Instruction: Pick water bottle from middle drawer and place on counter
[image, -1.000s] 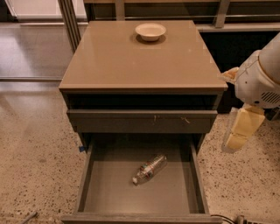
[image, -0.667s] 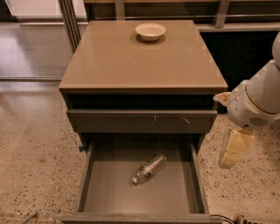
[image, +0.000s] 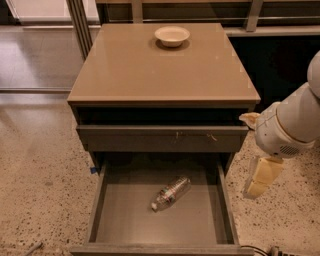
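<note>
The water bottle (image: 171, 192), clear with a white cap and a thin label, lies on its side on the floor of the middle drawer (image: 127, 220), cap toward the front left. The drawer is pulled out wide below the cabinet. The counter (image: 150, 70) is the tan top of the cabinet. My gripper (image: 261, 179) hangs below the white arm, outside the drawer's right wall, to the right of the bottle and above floor level. It holds nothing that I can see.
A white bowl (image: 172, 35) sits at the back of the counter. A shallow drawer front (image: 160, 138) closes the space above the open drawer. Speckled floor surrounds the cabinet. Metal posts (image: 80, 25) stand at the back left.
My arm and gripper have moved down and a little left, closer to the right side of the open drawer. The bottle has not moved.
</note>
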